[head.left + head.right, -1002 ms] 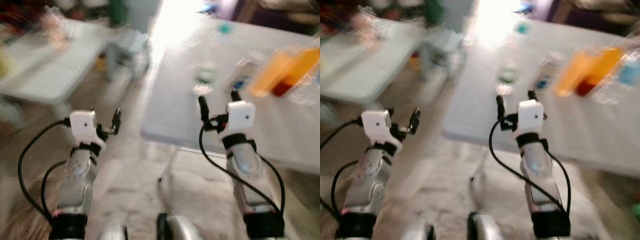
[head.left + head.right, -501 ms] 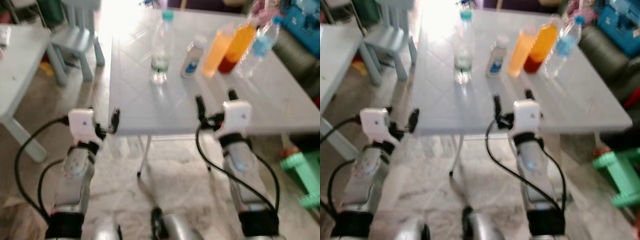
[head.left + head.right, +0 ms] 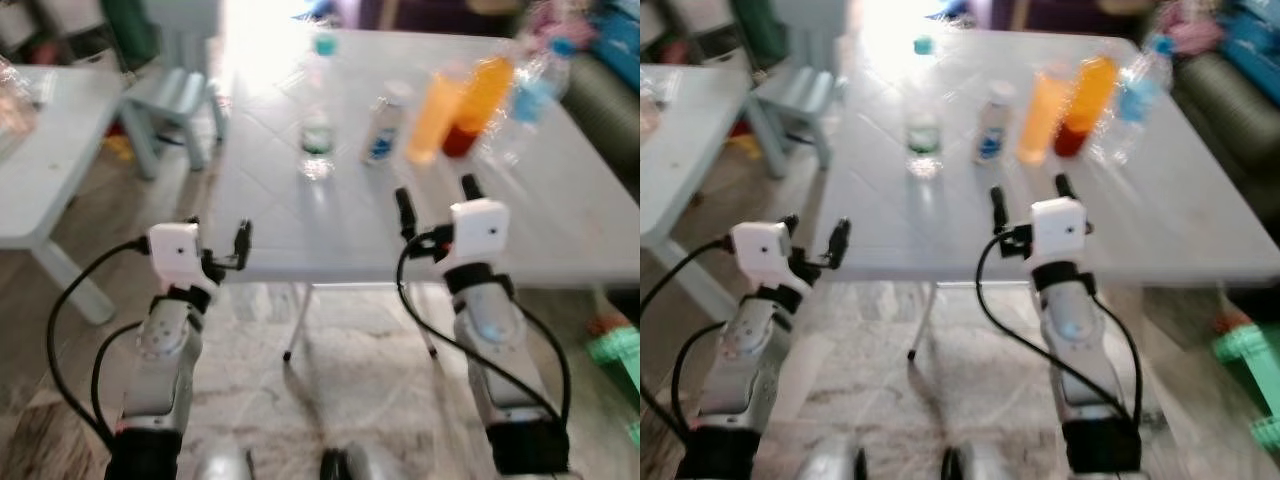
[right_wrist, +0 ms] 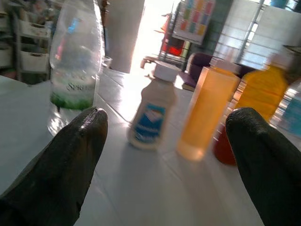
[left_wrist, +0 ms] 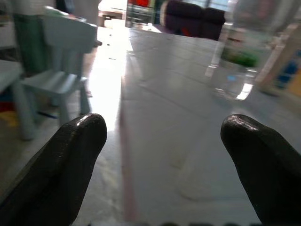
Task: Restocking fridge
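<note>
A clear water bottle [image 4: 75,61] with green label, a white bottle [image 4: 151,109] and orange juice bottles [image 4: 207,113] stand on the white table [image 3: 560,230]. The left gripper [image 3: 215,240] and right gripper [image 3: 435,205] are both spread, holding nothing.

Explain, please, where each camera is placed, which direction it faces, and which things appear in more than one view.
Head stereo views: look forward and down at the white square table, with left gripper and right gripper on silver arms.
Left wrist view: along open black fingers over the tabletop toward the clear green-labelled water bottle.
Right wrist view: along open fingers at that bottle, the small white bottle and the orange juice bottle.
Shared: that water bottle.
</note>
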Controlling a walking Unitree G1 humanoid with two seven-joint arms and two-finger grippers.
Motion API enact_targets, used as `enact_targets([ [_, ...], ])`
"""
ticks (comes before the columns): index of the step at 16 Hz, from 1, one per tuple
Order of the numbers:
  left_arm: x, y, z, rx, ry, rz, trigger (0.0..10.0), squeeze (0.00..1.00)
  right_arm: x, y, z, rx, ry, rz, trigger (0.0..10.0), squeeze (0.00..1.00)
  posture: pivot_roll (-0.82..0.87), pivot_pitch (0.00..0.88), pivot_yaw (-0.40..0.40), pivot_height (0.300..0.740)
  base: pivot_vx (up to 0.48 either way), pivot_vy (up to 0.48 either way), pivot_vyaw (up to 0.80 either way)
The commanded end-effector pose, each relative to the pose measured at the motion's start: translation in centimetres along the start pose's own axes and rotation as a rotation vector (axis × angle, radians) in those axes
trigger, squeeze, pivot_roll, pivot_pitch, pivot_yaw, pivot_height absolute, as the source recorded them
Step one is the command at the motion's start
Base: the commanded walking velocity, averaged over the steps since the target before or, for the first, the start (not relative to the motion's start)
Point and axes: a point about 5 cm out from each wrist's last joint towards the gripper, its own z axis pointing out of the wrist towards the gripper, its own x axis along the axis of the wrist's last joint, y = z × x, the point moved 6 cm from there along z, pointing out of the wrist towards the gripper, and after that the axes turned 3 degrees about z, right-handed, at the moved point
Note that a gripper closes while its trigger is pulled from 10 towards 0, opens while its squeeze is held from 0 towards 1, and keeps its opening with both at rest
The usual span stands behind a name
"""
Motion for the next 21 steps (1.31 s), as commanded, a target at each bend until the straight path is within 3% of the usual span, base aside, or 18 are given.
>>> enact_targets([
  [1, 0.2, -0.8, -0.1, 0.013, 0.004, 0.015, 10.0, 0.00, 0.4, -0.6, 0.1, 0.018, 0.015, 0.012, 10.0, 0.00, 0.03, 0.138, -0.077, 0.740, 0.330, 0.000, 0.00],
  [5, 0.3, -0.9, 0.1, 0.021, 0.008, 0.010, 10.0, 0.00, 1.0, -1.6, 0.3, 0.083, 0.037, 0.005, 10.0, 0.00, 0.03, 0.144, -0.080, 0.740, 0.318, 0.000, 0.00],
  [9, 0.3, -1.3, 0.0, 0.035, 0.006, 0.021, 10.0, 0.00, 1.3, -2.7, 0.2, 0.141, 0.051, 0.009, 10.0, 0.00, 0.03, 0.147, -0.081, 0.740, 0.000, 0.000, 0.31],
  [13, 0.3, -1.6, 0.0, 0.045, 0.006, 0.028, 10.0, 0.00, 1.3, -2.8, 0.0, 0.149, 0.052, 0.011, 10.0, 0.00, 0.03, 0.152, -0.078, 0.740, 0.000, 0.000, 0.57],
  [17, 0.0, -1.4, -0.1, 0.035, -0.005, 0.034, 10.0, 0.00, 1.1, -2.9, -0.1, 0.151, 0.047, 0.022, 10.0, 0.00, 0.03, 0.151, -0.076, 0.740, 0.000, 0.000, 0.00],
  [19, 0.1, -1.5, -0.1, 0.038, -0.005, 0.039, 10.0, 0.00, 1.9, -3.2, 0.5, 0.201, 0.074, 0.013, 10.0, 0.00, 0.03, 0.154, -0.073, 0.740, 0.000, 0.000, 0.00],
  [21, 0.1, -1.8, -0.1, 0.048, -0.009, 0.056, 10.0, 0.00, 3.7, -3.3, 2.4, 0.262, 0.123, -0.002, 10.0, 0.00, 0.04, 0.166, -0.068, 0.740, 0.000, 0.000, 0.00],
])
